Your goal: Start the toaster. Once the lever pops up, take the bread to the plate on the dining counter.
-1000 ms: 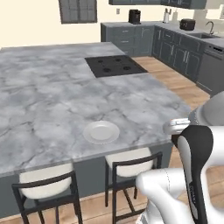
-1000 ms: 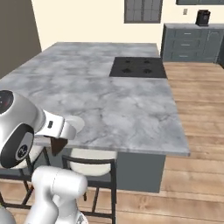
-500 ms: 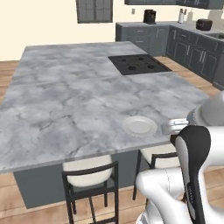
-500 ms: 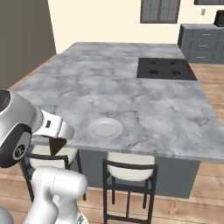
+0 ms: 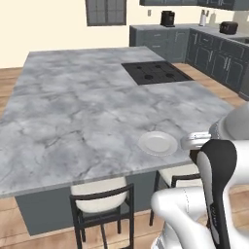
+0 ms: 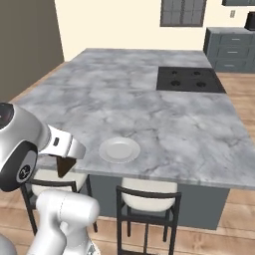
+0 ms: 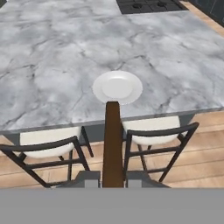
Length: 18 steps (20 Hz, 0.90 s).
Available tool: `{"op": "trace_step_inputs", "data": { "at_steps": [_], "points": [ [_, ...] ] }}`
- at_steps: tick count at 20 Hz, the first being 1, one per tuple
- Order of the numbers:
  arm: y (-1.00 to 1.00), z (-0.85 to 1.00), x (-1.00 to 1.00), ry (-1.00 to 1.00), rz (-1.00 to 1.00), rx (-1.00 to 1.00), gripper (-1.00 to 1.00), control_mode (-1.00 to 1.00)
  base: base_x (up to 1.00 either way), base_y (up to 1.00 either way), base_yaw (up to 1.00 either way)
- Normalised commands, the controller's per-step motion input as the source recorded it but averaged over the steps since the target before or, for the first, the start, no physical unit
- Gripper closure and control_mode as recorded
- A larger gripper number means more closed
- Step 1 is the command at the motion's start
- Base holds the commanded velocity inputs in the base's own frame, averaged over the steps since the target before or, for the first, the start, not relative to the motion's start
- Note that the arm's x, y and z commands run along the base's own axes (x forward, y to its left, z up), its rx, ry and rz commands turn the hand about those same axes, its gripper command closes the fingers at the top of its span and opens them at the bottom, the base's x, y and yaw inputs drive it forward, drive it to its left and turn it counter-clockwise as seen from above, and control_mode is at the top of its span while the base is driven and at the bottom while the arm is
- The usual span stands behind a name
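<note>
The bread (image 7: 113,140), a dark brown slice seen edge-on in the hand view, stands upright with my gripper (image 7: 113,178) shut on it. From the right base view the gripper (image 6: 64,162) hangs off the near edge of the dining counter (image 6: 164,124), above a stool, with the bread (image 6: 63,167) below the hand. The white round plate (image 7: 117,86) lies on the marble close to that edge, just ahead of the bread; it shows as well as the plate (image 5: 157,143) and the plate (image 6: 119,149). The toaster (image 5: 227,27) sits far off on the back worktop.
A black cooktop (image 5: 155,72) is set into the island's far right part. Cushioned stools (image 7: 50,141) (image 7: 153,131) stand under the near edge, below my hand. A black coffee machine (image 5: 168,18) and grey cabinets (image 5: 219,58) line the back wall.
The base has driven, so the whole scene shifted: the island and plate now sit further right in the base views. The gripper stays shut on the bread.
</note>
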Motion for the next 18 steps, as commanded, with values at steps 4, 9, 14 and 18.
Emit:
{"op": "trace_step_inputs", "data": {
  "at_steps": [4, 9, 14, 18],
  "points": [
    [0.0, 0.0, 0.0, 0.0, 0.0, 0.0, 1.0, 1.0, 0.48, -0.13, 0.0],
    [-0.05, -0.02, 0.1, -0.01, 0.0, 0.01, 1.0, -1.0, 0.37, -0.1, 0.0],
    [-0.32, -0.22, 0.59, -0.05, 0.04, 0.06, 1.0, -1.0, 0.0, 0.0, 0.0],
    [-0.28, -0.39, 0.7, -0.06, 0.12, 0.1, 1.0, -1.0, 0.0, 0.0, 0.0]
  ]
}}
